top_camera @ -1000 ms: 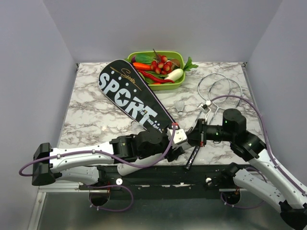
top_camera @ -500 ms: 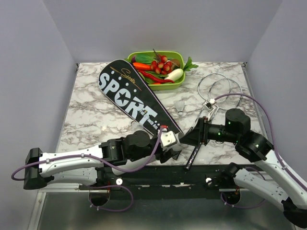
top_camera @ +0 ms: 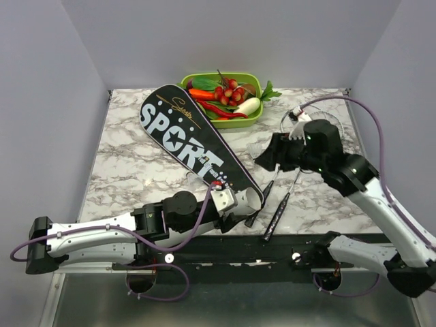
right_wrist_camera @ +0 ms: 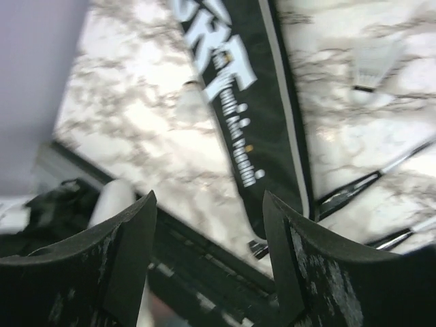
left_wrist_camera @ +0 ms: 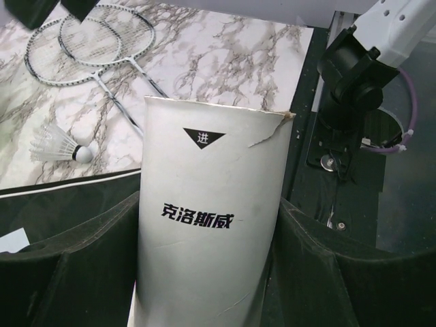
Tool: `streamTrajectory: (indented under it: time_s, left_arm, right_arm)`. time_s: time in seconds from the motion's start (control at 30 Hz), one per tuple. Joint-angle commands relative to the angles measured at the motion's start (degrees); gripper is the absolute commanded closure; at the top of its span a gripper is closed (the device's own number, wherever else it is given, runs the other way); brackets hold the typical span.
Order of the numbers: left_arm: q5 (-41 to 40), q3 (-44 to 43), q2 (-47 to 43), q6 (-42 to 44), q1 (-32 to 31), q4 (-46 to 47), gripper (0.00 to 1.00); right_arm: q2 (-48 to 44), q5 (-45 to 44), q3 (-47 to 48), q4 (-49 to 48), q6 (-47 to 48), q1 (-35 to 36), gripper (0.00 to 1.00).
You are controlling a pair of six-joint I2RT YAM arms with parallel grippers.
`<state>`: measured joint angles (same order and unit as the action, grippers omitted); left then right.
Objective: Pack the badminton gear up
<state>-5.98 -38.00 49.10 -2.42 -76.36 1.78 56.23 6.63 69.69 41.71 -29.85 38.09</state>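
The black "SPORT" bag [top_camera: 187, 139] lies slantwise on the marble table, its narrow end toward me. A white tube is near that end, and my left gripper [top_camera: 230, 204] is shut on it, one finger on each side. The two silver rackets [left_wrist_camera: 88, 41] lie at the right, heads partly hidden under my right arm, black handles [top_camera: 276, 219] pointing to the near edge. The white shuttlecock [left_wrist_camera: 63, 146] sits between bag and rackets. My right gripper [top_camera: 264, 158] hovers open and empty above the shuttlecock [right_wrist_camera: 371, 68].
A green tray of toy vegetables [top_camera: 253, 116] stands at the back, touching the bag's wide end. The black mounting rail [top_camera: 272, 246] runs along the near table edge. Grey walls close in both sides and the back.
My right gripper has opened, risen and pulled back from the near edge toward the shuttlecock. My left arm has drawn back toward the near left, still holding the tube.
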Motion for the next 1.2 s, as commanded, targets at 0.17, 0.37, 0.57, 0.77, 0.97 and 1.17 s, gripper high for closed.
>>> streamTrajectory:
  time_s: [0.17, 0.37, 0.57, 0.77, 0.97, 1.17]
  left_arm:
    - [-3.95, 3.46, -5.06, -9.62, -0.11, -0.2, 1.0]
    - [-5.44, 3.19, -6.82, -9.89, -0.02, -1.69, 1.0]
    - [-5.98, 3.46, -10.07, -11.47, -0.11, -4.85, 1.0]
    - [-7.02, 4.16, -14.64, -12.79, -0.11, -7.84, 1.0]
    - [-8.08, 3.72, -16.49, -13.05, -0.11, -10.48, 1.0]
    - [-8.79, 3.9, -17.02, -12.96, -0.11, -11.1, 1.0]
  right_arm:
    - [24.06, 3.81, 5.36, -9.02, 14.8, -15.32, 0.24]
    - [39.29, 5.75, 18.1, -6.2, 21.58, -16.38, 0.2]
    - [51.25, 8.66, 27.75, -8.05, 22.9, -16.38, 0.19]
    - [60.47, 9.71, 36.38, -3.93, 25.27, -16.9, 0.18]
    - [65.23, 13.76, 40.7, -1.2, 26.33, -17.61, 0.17]
    - [69.19, 14.9, 42.19, 0.65, 26.94, -17.87, 0.16]
